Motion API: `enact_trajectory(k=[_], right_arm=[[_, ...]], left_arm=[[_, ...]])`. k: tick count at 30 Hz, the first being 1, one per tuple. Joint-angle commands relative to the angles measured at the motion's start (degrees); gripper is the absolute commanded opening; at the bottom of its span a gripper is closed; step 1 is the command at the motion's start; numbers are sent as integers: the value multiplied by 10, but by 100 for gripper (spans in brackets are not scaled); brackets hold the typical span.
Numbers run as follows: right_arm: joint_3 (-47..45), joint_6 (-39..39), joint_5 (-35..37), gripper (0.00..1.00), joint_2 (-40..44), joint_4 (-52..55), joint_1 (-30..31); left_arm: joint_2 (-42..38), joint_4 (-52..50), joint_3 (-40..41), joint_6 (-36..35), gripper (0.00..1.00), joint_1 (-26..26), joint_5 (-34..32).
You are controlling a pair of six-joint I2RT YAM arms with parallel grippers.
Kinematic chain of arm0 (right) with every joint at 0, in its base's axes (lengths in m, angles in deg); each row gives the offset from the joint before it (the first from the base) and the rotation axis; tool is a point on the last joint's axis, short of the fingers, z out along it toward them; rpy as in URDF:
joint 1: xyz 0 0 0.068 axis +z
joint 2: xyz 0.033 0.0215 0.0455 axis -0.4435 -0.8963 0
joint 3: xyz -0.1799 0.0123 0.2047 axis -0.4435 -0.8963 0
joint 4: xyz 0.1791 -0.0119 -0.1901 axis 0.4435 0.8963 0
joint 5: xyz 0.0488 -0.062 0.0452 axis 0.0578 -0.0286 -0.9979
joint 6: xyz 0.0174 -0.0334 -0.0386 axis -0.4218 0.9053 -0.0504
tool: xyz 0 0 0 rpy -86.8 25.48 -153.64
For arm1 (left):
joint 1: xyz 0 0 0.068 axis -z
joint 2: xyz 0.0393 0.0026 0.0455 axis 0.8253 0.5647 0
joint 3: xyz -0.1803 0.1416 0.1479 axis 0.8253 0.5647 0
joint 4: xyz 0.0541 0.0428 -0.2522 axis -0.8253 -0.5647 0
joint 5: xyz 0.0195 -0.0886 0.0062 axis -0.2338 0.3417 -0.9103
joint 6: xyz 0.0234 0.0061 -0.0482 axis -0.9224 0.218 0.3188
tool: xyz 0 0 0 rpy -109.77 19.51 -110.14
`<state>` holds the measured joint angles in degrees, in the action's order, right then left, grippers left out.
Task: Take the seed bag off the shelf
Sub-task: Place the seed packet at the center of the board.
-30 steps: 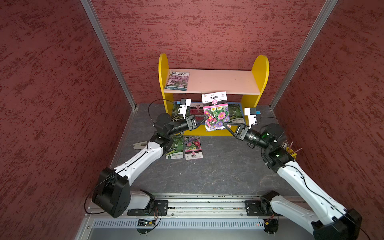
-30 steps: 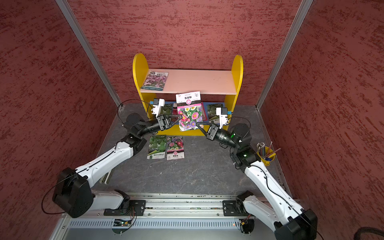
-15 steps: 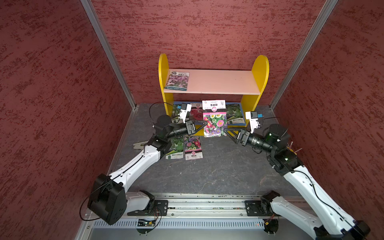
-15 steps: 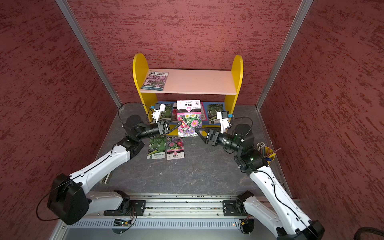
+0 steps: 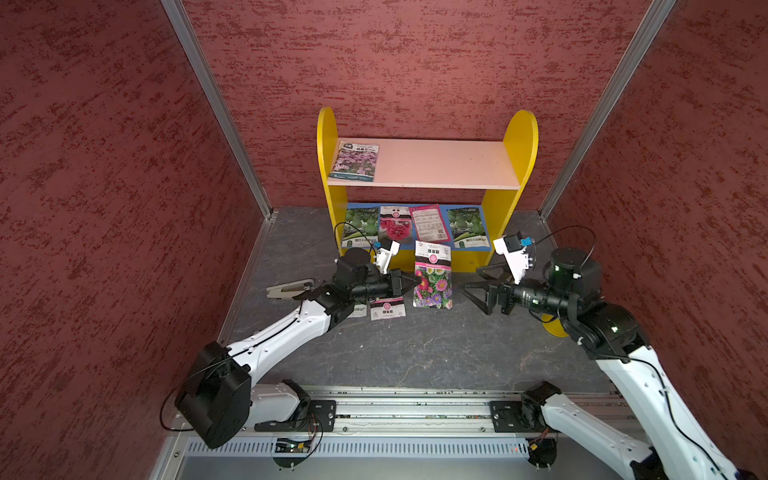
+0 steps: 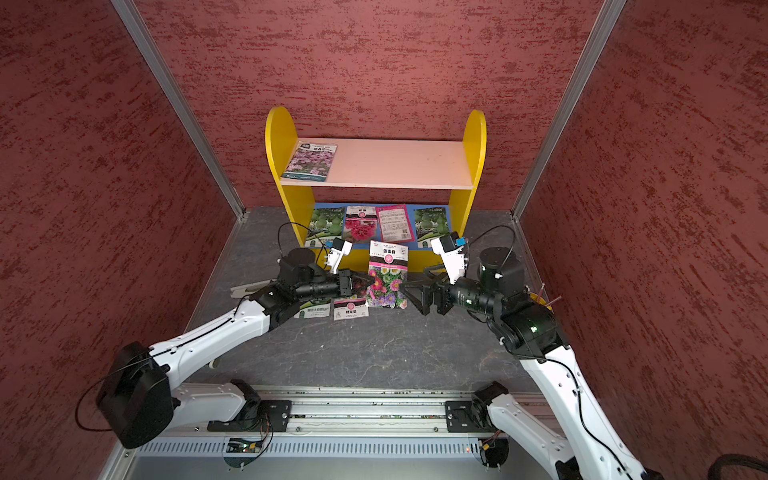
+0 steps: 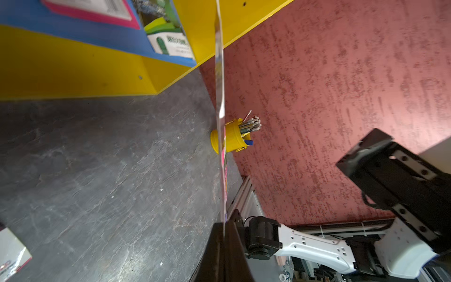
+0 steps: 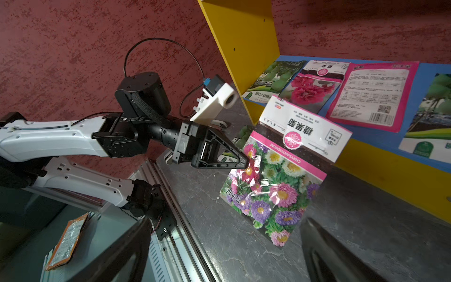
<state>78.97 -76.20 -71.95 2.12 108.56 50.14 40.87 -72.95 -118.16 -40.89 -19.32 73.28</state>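
Red walls (image 5: 415, 62) enclosed a grey tabletop (image 5: 415, 345), with one yellow shelf (image 5: 521, 137) at the back. The left pincer (image 5: 415, 282) was clamped on the side edge of the flowered seed bag (image 5: 434, 274), holding it upright just before the shelf, off its boards. The right pincer (image 5: 468, 279) stood wide, just beside that bag, not touching. One packet (image 5: 355, 162) lay on the upper board (image 5: 449, 166), four packets (image 5: 397, 226) on the lower board (image 5: 469, 248), two loose packets (image 5: 386, 309) beneath the left arm (image 5: 291, 328). One pencil cup (image 7: 235, 140) stood at the tabletop's right edge.
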Motion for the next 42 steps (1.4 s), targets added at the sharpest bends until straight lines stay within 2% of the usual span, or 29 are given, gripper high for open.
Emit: enact_trajectory(k=[1, 7, 19, 33, 42], right_arm=[[8, 40, -13, 98, 1, 54, 0], [-16, 28, -12, 98, 13, 39, 0], [-44, 12, -9, 98, 25, 19, 0], [-68, 5, -8, 98, 28, 5, 0], [-73, 4, -3, 98, 27, 1, 0]], left_arm=[[21, 13, 23, 13, 0, 12, -54], [70, 54, 54, 40, 0, 25, -105], [224, 141, 30, 73, 0, 24, -119], [313, 72, -46, 52, 0, 16, -102], [332, 21, -73, 30, 10, 8, -88]])
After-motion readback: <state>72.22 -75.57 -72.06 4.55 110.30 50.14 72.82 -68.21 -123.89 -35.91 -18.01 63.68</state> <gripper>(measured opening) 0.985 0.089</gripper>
